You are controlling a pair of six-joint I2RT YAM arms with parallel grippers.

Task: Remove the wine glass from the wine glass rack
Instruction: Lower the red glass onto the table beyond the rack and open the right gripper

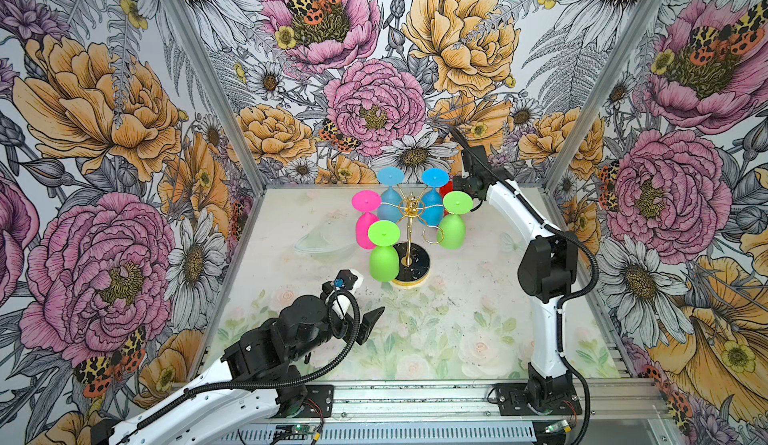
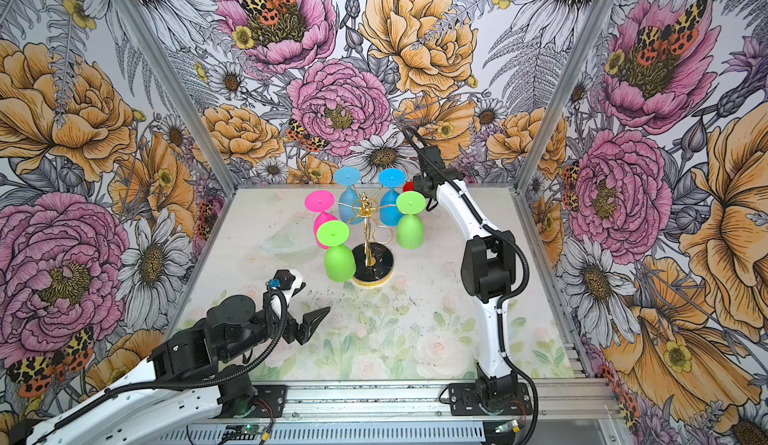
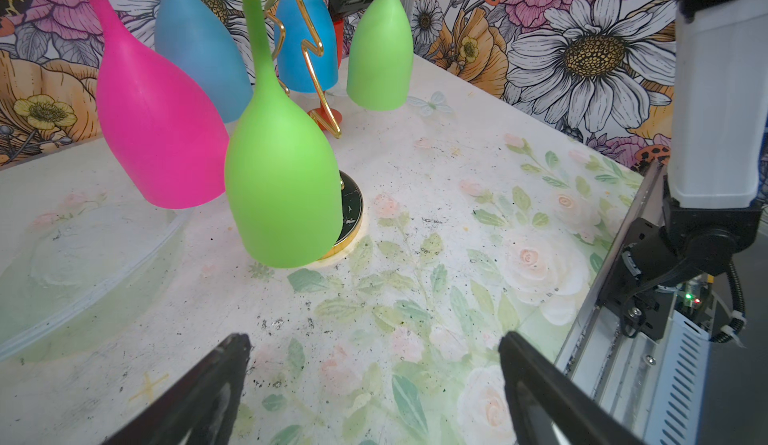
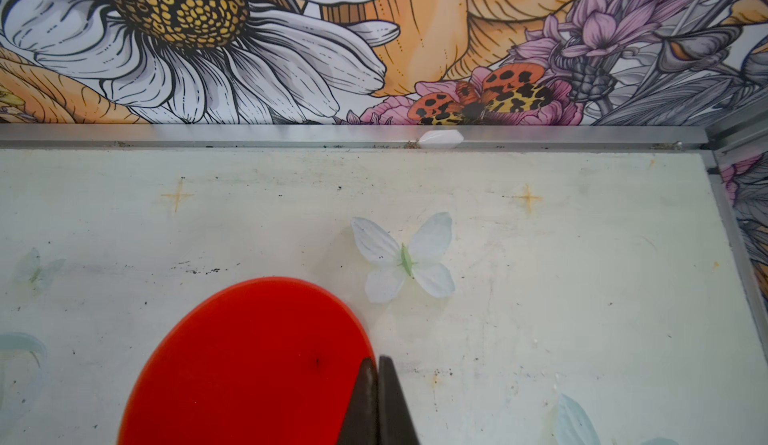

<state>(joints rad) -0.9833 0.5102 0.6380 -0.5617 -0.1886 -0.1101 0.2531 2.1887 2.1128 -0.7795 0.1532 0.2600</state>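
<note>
The gold wire wine glass rack (image 1: 409, 208) (image 2: 364, 208) stands mid-table on a round black base (image 3: 352, 204). Several wine glasses hang from it, bowls down: a near green one (image 1: 384, 262) (image 3: 282, 197), a pink one (image 1: 365, 224), two blue and a far green one (image 1: 453, 231). One front loop (image 1: 432, 235) is bare. My left gripper (image 1: 365, 297) (image 3: 374, 339) is open and empty, well above the table in front of the near green glass. My right gripper (image 1: 453, 185) (image 4: 378, 359) is shut behind the rack, tips at the rim of a red wine glass's bowl.
A pale design printed on the table top lies left of the rack. The metal frame rail (image 4: 291, 135) and flowered walls close in the back and sides. The arms' mounting rail (image 1: 415, 401) runs along the front edge.
</note>
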